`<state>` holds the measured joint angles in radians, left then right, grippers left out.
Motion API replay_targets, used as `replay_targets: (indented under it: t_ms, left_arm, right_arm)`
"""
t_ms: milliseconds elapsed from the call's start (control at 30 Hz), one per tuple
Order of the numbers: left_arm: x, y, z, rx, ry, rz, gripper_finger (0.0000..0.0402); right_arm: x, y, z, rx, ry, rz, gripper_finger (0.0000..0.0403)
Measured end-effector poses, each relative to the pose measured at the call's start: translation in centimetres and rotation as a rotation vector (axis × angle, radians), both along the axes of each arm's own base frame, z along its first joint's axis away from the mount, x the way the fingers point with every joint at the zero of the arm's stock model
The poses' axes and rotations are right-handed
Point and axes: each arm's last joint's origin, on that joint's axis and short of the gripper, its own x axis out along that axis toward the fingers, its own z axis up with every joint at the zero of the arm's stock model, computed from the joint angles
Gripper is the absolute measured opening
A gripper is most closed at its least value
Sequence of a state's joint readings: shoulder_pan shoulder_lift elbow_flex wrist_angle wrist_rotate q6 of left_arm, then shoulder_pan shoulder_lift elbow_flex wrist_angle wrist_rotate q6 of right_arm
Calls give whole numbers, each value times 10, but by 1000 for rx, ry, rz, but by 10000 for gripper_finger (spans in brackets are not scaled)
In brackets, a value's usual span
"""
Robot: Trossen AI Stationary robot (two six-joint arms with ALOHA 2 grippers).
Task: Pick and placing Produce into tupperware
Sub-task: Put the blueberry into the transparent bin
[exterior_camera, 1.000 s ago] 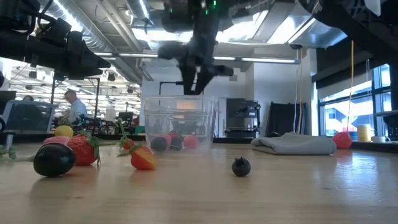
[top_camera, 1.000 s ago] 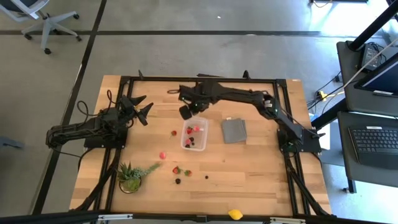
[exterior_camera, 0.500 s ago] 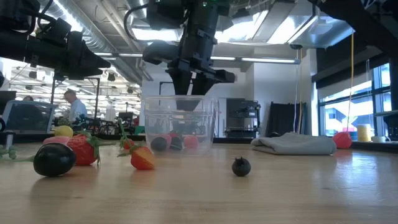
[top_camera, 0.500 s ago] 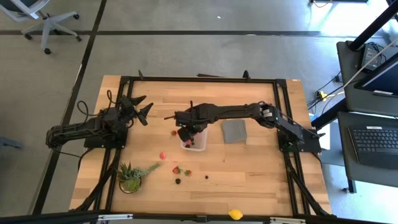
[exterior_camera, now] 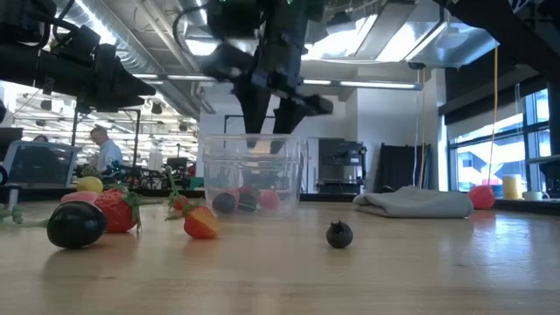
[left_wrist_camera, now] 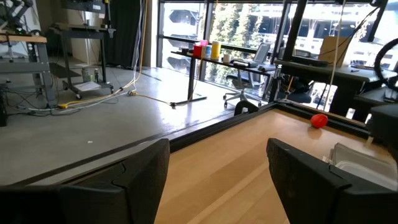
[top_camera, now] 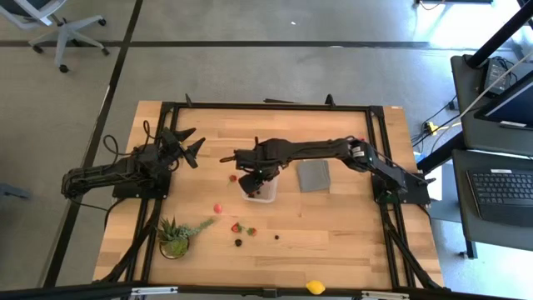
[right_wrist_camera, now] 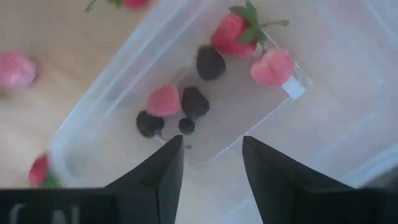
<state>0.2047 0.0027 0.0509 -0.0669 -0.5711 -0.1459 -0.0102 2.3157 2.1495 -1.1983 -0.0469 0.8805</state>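
Note:
The tupperware (top_camera: 266, 192) is a clear tub resting on its base mid-table; it also shows in the low view (exterior_camera: 254, 175). Inside lie strawberries (right_wrist_camera: 231, 32) and dark berries (right_wrist_camera: 194, 101). More produce lies on the wood: a red piece (top_camera: 233, 177), a pink piece (top_camera: 217, 208), strawberries (top_camera: 236, 227) and dark berries (top_camera: 238, 242). A lemon (top_camera: 315, 287) sits at the near edge. My right gripper (top_camera: 252, 175) hovers open above the tub, fingers pointing down (right_wrist_camera: 211, 168), holding nothing. My left gripper (top_camera: 191, 147) waits open at the table's left (left_wrist_camera: 217, 180).
A flat grey piece (top_camera: 314, 175) lies just right of the tub. A green spiky potted plant (top_camera: 175, 236) stands near the front left. A black frame (top_camera: 266, 106) rims the table. Bare wood (top_camera: 333, 242) lies toward the near right.
My right gripper has moved from beyond the tub's far left corner toward the near edge, and now stands over the tub, a little lower. The tub and the loose produce have stayed in place.

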Motion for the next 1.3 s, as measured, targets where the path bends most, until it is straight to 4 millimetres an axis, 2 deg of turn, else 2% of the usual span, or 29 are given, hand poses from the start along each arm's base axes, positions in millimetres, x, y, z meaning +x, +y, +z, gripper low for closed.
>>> replay_targets:
  t_ms: [167,267,400,567,700,833,1000,1100,1300]
  left_arm:
    - [0,0,0,0,0,0,261]
    - [0,0,0,0,-1,0,261]
    - [0,0,0,0,-1,0,261]
    - [0,0,0,0,-1,0,261]
    - [0,0,0,-1,-2,0,261]
    - [0,0,0,-1,-2,0,261]
    - [0,0,0,-3,-4,0,261]
    - [0,0,0,-3,-4,0,261]
    - [0,0,0,-3,-4,0,261]
  right_arm:
    - [-3,7,40,-145,-34,75,176]
    - [-16,20,66,-179,-39,147,176]
    - [-39,59,78,-164,-4,277,177]
    - [-53,116,80,-162,-15,406,177]
    - [-60,149,74,-244,-16,471,177]
    - [-65,167,67,-273,-16,484,177]
    - [-67,185,48,-277,-27,546,185]
    - [-65,190,29,-285,-36,592,209]
    - [-67,193,-21,-305,-17,723,271]
